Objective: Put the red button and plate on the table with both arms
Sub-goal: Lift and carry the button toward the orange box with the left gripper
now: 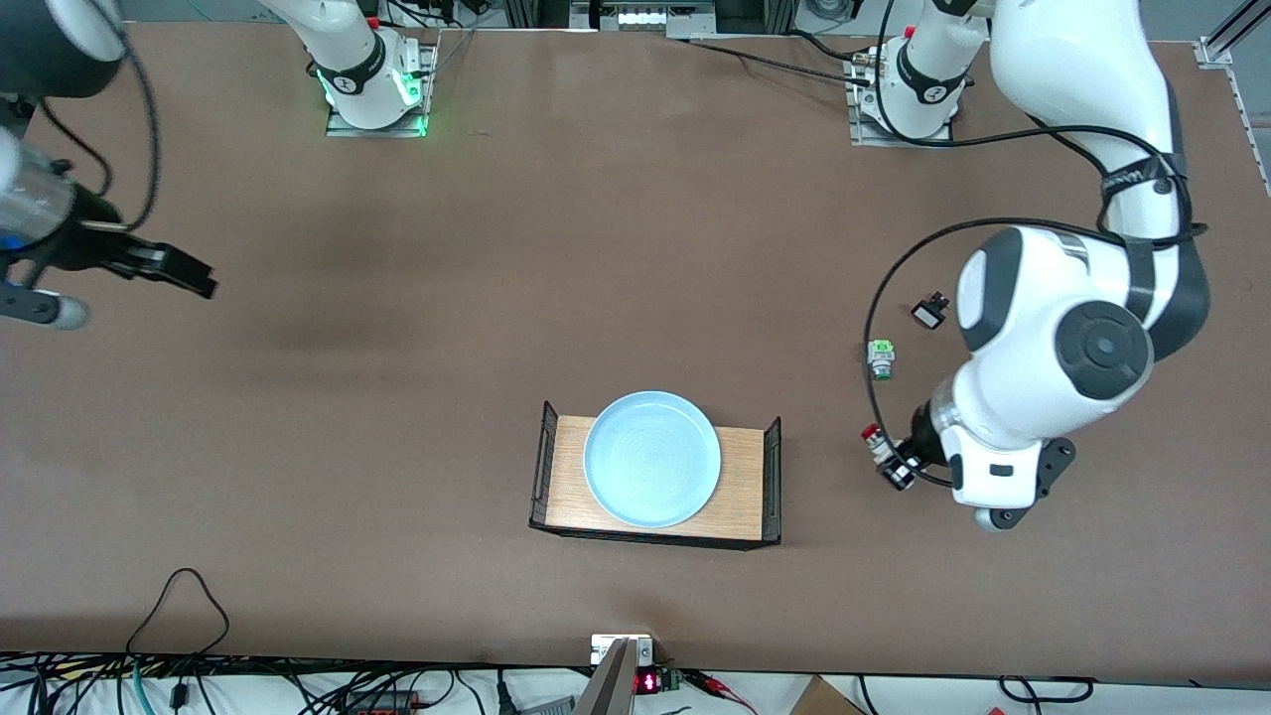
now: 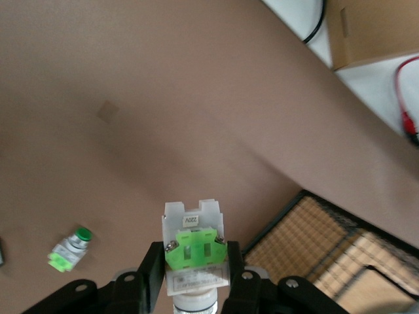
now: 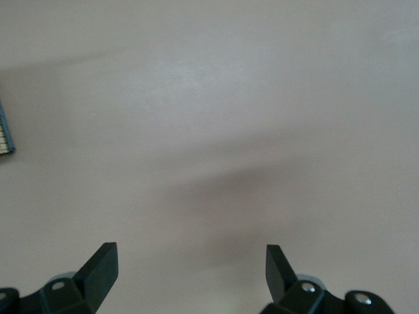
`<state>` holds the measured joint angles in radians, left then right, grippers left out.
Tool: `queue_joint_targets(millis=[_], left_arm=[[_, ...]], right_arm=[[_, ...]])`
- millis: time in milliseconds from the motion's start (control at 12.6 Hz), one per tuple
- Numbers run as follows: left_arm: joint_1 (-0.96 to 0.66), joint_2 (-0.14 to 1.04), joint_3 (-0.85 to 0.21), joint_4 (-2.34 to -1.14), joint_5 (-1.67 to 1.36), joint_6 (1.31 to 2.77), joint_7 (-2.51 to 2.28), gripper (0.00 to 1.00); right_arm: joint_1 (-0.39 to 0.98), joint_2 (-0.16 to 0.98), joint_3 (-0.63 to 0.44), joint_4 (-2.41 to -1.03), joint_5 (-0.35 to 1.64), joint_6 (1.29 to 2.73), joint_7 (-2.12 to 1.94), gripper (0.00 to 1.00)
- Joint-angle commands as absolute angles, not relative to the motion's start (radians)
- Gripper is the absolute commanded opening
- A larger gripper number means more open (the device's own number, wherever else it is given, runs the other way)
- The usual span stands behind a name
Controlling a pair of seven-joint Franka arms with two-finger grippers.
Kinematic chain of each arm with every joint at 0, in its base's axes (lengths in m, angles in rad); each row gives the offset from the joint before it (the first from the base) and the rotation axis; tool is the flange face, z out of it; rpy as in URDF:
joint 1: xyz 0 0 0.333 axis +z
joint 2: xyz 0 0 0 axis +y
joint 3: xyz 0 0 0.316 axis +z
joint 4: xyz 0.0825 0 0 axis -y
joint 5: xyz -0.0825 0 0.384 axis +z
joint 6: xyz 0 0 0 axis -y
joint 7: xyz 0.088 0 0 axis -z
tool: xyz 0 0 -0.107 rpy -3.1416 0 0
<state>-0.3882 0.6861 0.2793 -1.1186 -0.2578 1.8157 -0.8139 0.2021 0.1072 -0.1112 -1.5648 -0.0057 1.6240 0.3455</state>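
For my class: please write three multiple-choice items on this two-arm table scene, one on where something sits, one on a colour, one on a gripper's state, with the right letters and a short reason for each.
1. Where is the plate?
A. on the small wooden tray
B. on the bare table
C. in the right gripper

2. What colour is the cap of the button that lies loose on the table, the green-capped switch?
A. red
B. green
C. yellow

3. What is the left gripper doing?
A. standing open over the plate
B. shut on the red button
C. gripping the tray's wire end

Answers:
1 A, the pale blue plate rests on the tray's wood between its black wire ends.
2 B, the left wrist view shows a green cap and green block.
3 B, its fingers clamp the button's body, while the right gripper stands open over bare table.
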Motion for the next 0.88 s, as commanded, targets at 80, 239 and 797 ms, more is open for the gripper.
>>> queue_joint_targets(millis=[80, 239, 797], left_arm=[[-0.302, 0.623, 0.272, -1.276, -0.353, 1.829, -0.516, 0.01], [-0.264, 0.624, 0.272, -1.319, -0.360, 1.838, -0.407, 0.01], [-0.169, 0.653, 0.272, -1.588, -0.442, 2.135, 0.061, 0.01]], right_arm=[[0.337, 0.107, -0.115, -1.560, 0.014, 1.621, 0.516, 1.00], [0.395, 0.132, -0.114, -1.559, 0.047, 1.641, 0.577, 1.00], [0.581, 0.265, -0.114, -1.497, 0.060, 1.768, 0.868, 1.00]])
